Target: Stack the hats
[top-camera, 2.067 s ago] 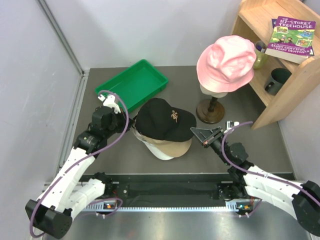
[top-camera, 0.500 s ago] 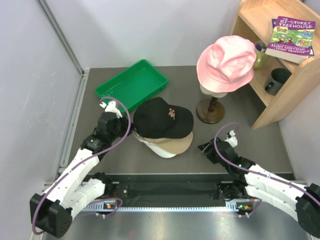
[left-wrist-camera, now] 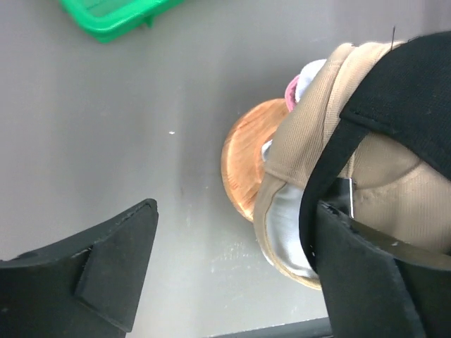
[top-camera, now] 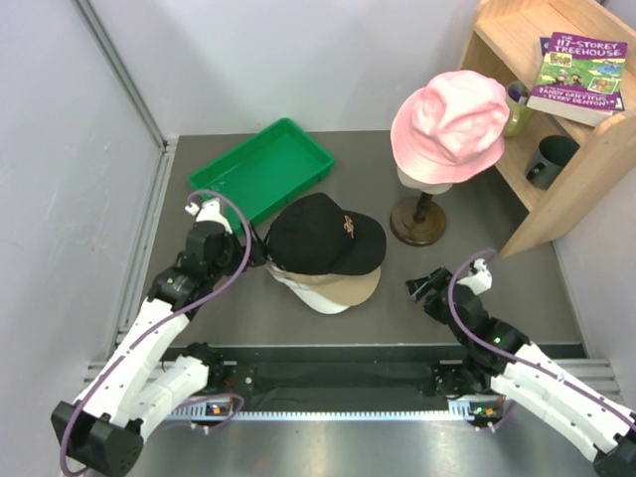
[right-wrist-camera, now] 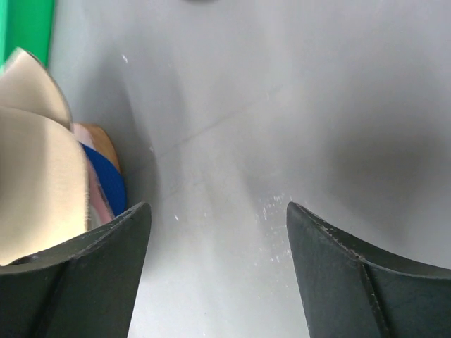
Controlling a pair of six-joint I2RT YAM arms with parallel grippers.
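Green tray (top-camera: 263,169): far left of the table (top-camera: 298,333), behind the left arm.
Left gripper (top-camera: 250,250): jaws wide apart, clamping nothing; one finger (left-wrist-camera: 380,282) sits right beside the near-left edge of the pile.
Hats (top-camera: 328,263): one pile mid-table, just right of the left gripper. Black cap (top-camera: 323,234) on top, tan cap (top-camera: 348,288) under it, white cap (top-camera: 303,296) lower, with a pink edge (left-wrist-camera: 290,88) and a blue edge (right-wrist-camera: 106,179) peeping out beneath.
Wooden base (left-wrist-camera: 246,155): under the pile, showing between the left jaws.
Right gripper (top-camera: 424,290): jaws apart over bare table, empty, off to the right of the pile and apart from it.
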